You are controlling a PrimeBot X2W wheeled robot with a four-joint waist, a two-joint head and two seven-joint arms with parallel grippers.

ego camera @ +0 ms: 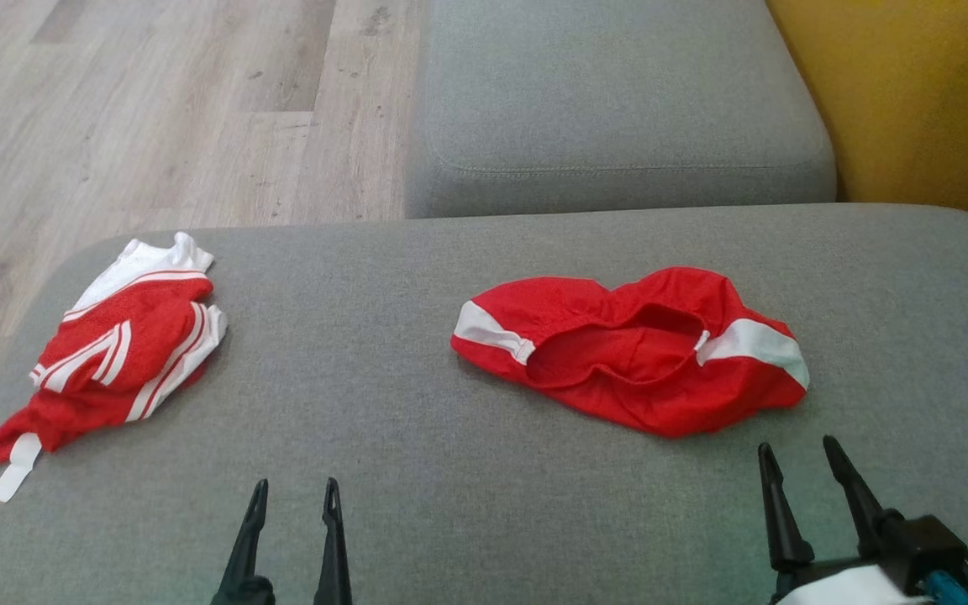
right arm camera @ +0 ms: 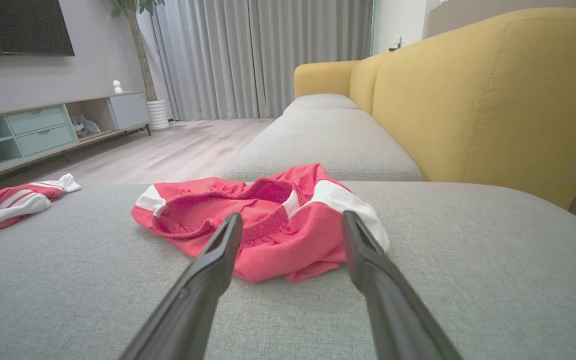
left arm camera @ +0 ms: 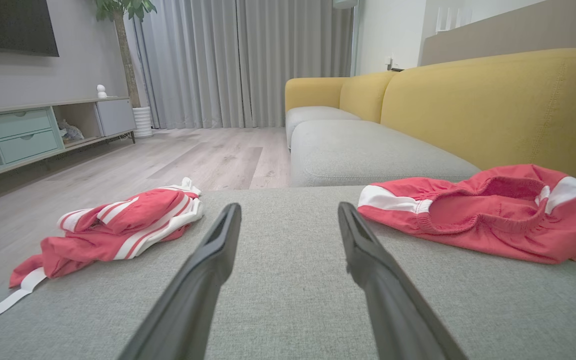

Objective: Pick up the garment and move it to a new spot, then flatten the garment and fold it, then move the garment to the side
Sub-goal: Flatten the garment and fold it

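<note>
A crumpled red garment [ego camera: 635,353] with white side bands and an elastic waist opening lies right of centre on the grey sofa seat [ego camera: 417,437]. My right gripper [ego camera: 799,449] stands open just before its near edge, touching nothing; in the right wrist view the garment [right arm camera: 278,200] lies straight ahead of the open gripper [right arm camera: 292,217]. My left gripper [ego camera: 295,491] is open over bare cushion. From the left wrist, the garment [left arm camera: 488,215] lies to the right of that gripper [left arm camera: 289,210]. A second red garment [ego camera: 123,353] with white stripes is bunched at the seat's left edge.
The seat's left edge drops to a wooden floor [ego camera: 156,109]. Another grey cushion [ego camera: 618,101] adjoins at the back, and a yellow backrest [ego camera: 929,92] runs along the right. A TV cabinet [left arm camera: 33,135] and curtains [left arm camera: 238,60] stand far off.
</note>
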